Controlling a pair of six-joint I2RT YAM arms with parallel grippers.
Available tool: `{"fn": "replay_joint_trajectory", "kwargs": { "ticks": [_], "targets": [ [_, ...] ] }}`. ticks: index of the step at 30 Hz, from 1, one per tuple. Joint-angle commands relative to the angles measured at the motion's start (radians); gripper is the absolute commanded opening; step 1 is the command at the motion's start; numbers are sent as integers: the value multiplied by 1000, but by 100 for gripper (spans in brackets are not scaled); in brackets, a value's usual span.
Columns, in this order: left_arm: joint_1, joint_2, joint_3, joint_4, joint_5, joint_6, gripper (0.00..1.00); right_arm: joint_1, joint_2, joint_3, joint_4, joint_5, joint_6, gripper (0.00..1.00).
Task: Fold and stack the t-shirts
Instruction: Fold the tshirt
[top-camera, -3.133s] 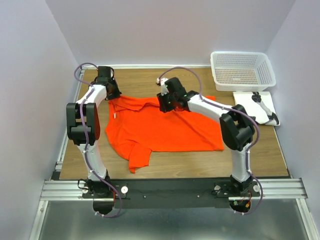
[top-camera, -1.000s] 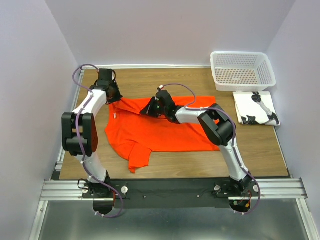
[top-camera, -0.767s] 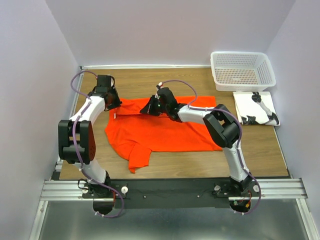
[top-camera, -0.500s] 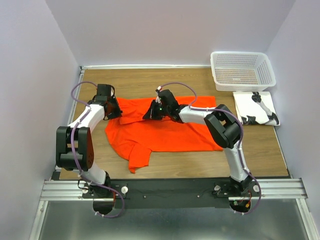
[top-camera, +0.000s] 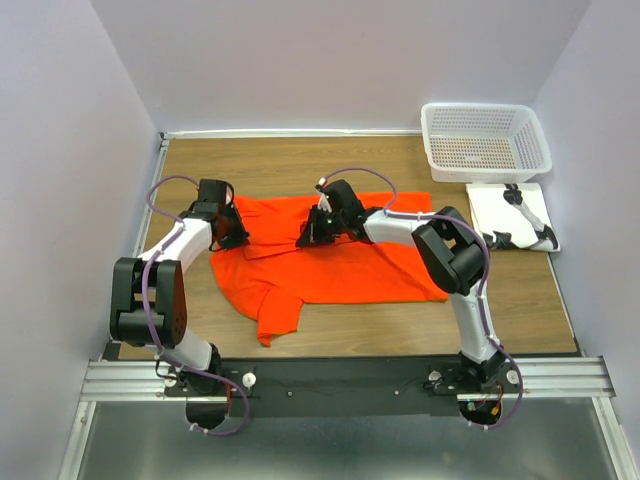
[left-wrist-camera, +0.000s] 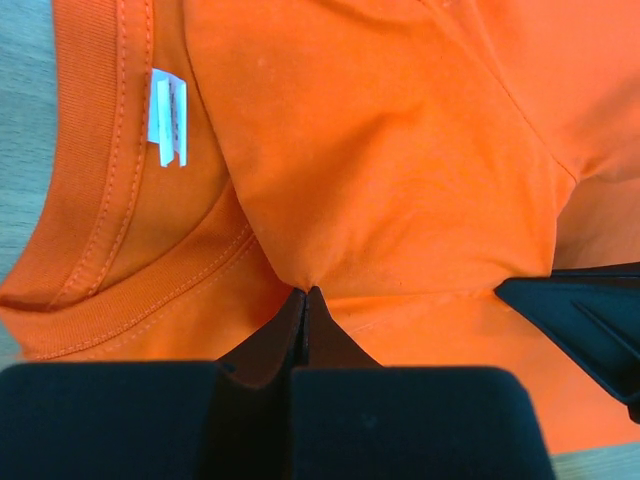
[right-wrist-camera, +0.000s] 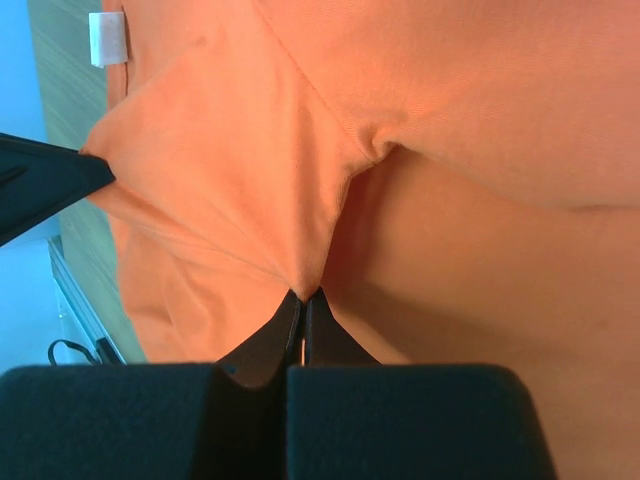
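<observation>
Left fingers (left-wrist-camera: 305, 298) pressed together, pinching a peak of orange-red cloth on the t-shirt (top-camera: 340, 265), just at 3 o'clock of the collar (left-wrist-camera: 95, 210). White label (left-wrist-camera: 167, 130) sits inside the collar at 11 o'clock from the pinch.

Right fingers (right-wrist-camera: 303, 298) also pressed together, pinching a second peak of the same shirt. Creases fan out from both pinch points. A flap of cloth runs taut between the two, lying over the layer beneath. Each wrist view catches the other arm's black tip at the flap's far corner.

Top view: both pinches sit inside the shirt, well below its 12 o'clock edge, left one near the 9 o'clock side, right one near the middle. Rest of the shirt lies flat on the bench (top-camera: 300, 165), roughly centre. One sleeve (top-camera: 278, 318) sticks out at 7 o'clock toward the arm bases.

White mesh basket (top-camera: 486, 140) at 1 o'clock on the bench, well apart from the shirt. Folded white t-shirt just at 6 o'clock of the basket, a black print on it.
</observation>
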Motion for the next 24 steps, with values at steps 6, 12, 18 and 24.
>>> {"fn": "replay_joint_trajectory", "kwargs": {
  "ticks": [6,12,18,24],
  "targets": [
    [-19,-43,-31,9,-10,-28,0,-15,-24,37,-107,-64,-75,1],
    [-24,-69,-63,8,-30,-41,0,-15,-3,51,-141,-89,-86,4],
    [-27,-81,-60,6,-50,-57,18,-16,-17,83,-172,-52,-121,18],
    [-11,-104,43,3,-208,-49,51,-99,-128,65,-228,43,-172,44]
  ]
}}
